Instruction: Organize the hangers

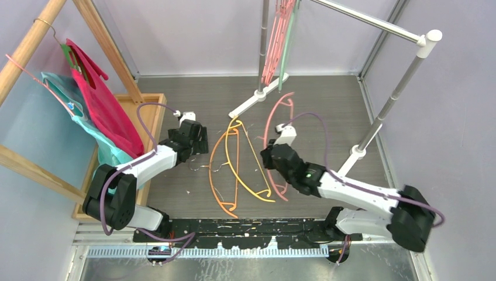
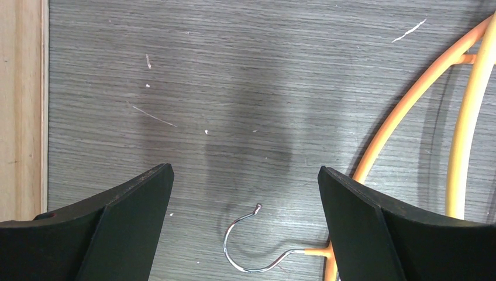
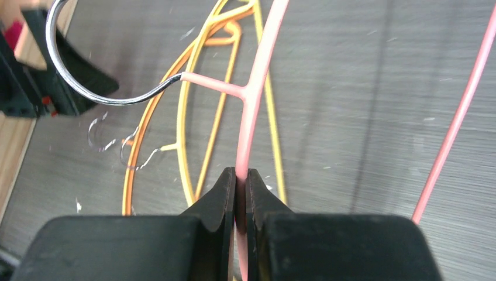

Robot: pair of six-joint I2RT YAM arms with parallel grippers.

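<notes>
My right gripper [image 1: 270, 155] is shut on the top edge of a pink hanger [image 1: 274, 120], just behind its hook stem. The right wrist view shows the pads [image 3: 225, 193] pinching the pink hanger [image 3: 257, 88] and its metal hook [image 3: 64, 76] raised off the table. An orange hanger [image 1: 219, 170] and a yellow hanger [image 1: 254, 170] lie on the table between the arms. My left gripper [image 1: 196, 140] is open and empty. It hovers [image 2: 245, 170] over the orange hanger's metal hook [image 2: 240, 249]. Several pink hangers [image 1: 275, 41] and a pale green one [image 1: 288, 41] hang on the metal rack.
A wooden rack at the left carries a pink hanger draped with teal cloth and a green one draped with red cloth [image 1: 102, 108], over a wooden base [image 1: 151, 114]. The metal rack's bar [image 1: 374, 23], right post [image 1: 389, 108] and white foot [image 1: 251, 100] stand at the back.
</notes>
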